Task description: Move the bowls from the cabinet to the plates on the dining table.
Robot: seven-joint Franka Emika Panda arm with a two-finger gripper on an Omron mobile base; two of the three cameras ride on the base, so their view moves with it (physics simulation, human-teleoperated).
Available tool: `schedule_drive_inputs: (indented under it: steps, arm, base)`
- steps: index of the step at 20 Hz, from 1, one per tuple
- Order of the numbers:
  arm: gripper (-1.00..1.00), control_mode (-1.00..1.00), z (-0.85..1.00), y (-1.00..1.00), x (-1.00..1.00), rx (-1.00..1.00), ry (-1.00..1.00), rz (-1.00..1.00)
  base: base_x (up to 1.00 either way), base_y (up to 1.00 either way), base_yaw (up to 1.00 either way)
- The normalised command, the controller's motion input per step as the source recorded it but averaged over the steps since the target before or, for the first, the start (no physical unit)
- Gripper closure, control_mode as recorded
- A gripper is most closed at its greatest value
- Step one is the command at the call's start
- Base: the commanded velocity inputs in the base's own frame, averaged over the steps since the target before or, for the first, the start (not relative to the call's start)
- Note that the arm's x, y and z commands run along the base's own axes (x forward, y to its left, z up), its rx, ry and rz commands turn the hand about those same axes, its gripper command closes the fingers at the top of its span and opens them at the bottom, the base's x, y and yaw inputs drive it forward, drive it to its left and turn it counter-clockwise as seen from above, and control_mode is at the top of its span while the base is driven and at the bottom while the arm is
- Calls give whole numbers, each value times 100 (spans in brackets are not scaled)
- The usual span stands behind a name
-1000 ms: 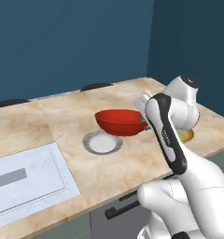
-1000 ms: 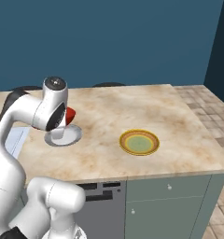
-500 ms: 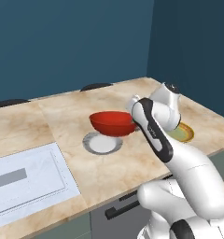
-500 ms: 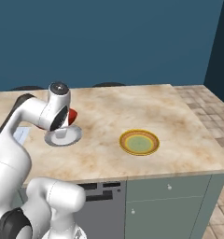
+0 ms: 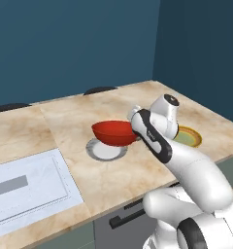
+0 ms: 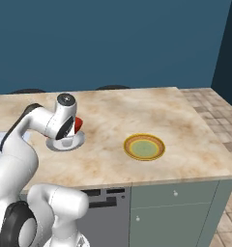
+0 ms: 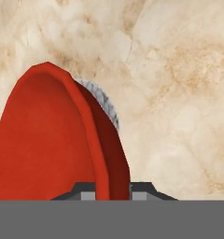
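Pinching the rim of the red bowl (image 7: 48,140) between narrow jaws, the gripper (image 7: 113,189) holds it just above the greyish plate (image 5: 107,151) — whether bowl and plate touch cannot be told. That plate sits near the middle of the dining table (image 6: 176,116), toward its front edge. Nearer the right front corner lies the yellowish plate (image 6: 144,147), well apart and bare. A pale sheet (image 5: 26,187) lies at the left front edge.
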Motion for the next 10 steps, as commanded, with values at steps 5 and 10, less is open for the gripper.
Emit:
schedule_drive_inputs:
  steps: [5, 10]
  arm:
    - [100, -100, -24, 7, 24, 0, 0, 0]
    - [100, -100, -24, 7, 20, 0, 0, 0]
  base:
    - [0, 0, 0]
    - [0, 0, 0]
